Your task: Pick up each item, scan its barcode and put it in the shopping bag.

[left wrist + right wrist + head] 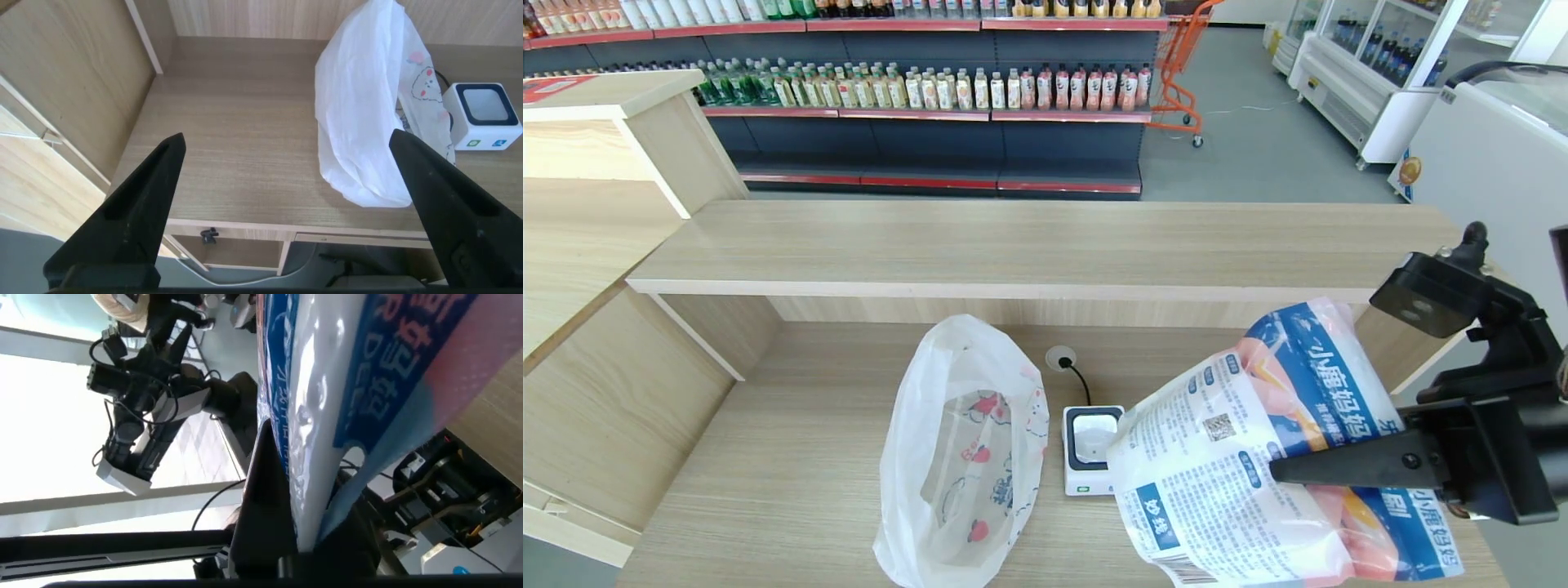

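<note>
My right gripper [1286, 474] is shut on a large white, blue and pink snack packet [1241, 457], held tilted in the air just right of the barcode scanner [1089, 447]. The packet's barcode [1188, 570] shows at its lower corner. In the right wrist view the packet [343, 392] is pinched between the fingers [270, 490]. The white plastic shopping bag [964, 457] stands open on the counter, left of the scanner. My left gripper [286, 220] is open above the counter's near edge, left of the bag [368, 106], with nothing between its fingers.
The scanner [484, 114] has a cable running to a round hole [1060, 357] in the wooden counter [792, 457]. A raised shelf [1045, 245] runs along the back and a side panel [613, 408] closes the left. Store shelves with bottles stand beyond.
</note>
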{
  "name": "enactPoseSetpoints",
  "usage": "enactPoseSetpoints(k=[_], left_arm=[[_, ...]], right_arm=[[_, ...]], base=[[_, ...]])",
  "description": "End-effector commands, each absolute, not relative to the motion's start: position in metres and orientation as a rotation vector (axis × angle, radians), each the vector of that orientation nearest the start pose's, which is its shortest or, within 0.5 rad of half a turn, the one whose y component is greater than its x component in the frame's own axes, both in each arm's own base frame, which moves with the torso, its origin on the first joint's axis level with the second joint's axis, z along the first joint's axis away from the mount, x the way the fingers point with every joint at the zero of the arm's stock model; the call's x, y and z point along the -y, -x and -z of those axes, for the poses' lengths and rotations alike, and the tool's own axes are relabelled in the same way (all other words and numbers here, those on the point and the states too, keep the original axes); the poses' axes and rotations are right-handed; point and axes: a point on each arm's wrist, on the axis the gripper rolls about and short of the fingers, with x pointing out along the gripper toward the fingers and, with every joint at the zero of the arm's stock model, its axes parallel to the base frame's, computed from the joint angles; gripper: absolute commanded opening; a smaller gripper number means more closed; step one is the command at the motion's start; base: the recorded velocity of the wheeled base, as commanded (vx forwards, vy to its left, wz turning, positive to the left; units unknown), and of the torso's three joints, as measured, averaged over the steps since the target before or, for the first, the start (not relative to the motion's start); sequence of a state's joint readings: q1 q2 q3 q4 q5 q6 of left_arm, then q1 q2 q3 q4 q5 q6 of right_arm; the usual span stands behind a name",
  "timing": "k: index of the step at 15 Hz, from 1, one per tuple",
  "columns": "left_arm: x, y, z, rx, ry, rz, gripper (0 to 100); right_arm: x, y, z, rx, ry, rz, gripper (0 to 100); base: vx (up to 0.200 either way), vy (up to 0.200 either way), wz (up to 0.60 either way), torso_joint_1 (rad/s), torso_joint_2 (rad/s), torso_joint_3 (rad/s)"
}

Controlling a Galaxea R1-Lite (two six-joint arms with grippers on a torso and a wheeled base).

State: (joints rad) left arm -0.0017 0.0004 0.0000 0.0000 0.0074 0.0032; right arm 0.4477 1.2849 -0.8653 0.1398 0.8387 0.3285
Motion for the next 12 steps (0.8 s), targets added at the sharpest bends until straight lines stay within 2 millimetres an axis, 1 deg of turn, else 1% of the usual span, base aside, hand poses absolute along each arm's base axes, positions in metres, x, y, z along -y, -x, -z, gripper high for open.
enactPoseSetpoints(k=[1, 4, 6, 7, 10, 12], left_arm=[[0.0, 0.023, -0.076, -0.002, -0.003, -0.006, 100], [0.0, 0.023, -0.076, -0.002, -0.003, -0.006, 100], [0.0, 0.023, -0.076, -0.002, -0.003, -0.006, 100], [0.0, 0.023, -0.076, -0.002, -0.003, -0.006, 100], [0.0, 0.023, -0.076, -0.002, -0.003, -0.006, 100], [0.0, 0.023, -0.076, -0.002, -0.003, -0.006, 100]], right_arm=[[-0.094, -0.16, -0.235, -0.785, -0.391, -1.142, 0], [-0.091, -0.161, -0.237, -0.766, -0.389, -1.128, 0], [-0.092, -0.165, -0.237, -0.705, -0.333, -1.127, 0], [-0.094, -0.176, -0.23, -0.599, -0.164, -1.077, 0], [-0.094, -0.201, -0.205, -0.449, 0.186, -1.134, 0], [-0.087, -0.217, -0.178, -0.39, 0.376, -1.195, 0]], base=[[0.0, 0.0, 0.0, 0.0, 0.0, 0.0], [0.0, 0.0, 0.0, 0.0, 0.0, 0.0], [0.0, 0.0, 0.0, 0.0, 0.0, 0.0], [0.0, 0.0, 0.0, 0.0, 0.0, 0.0], [0.0, 0.0, 0.0, 0.0, 0.0, 0.0], [0.0, 0.0, 0.0, 0.0, 0.0, 0.0]])
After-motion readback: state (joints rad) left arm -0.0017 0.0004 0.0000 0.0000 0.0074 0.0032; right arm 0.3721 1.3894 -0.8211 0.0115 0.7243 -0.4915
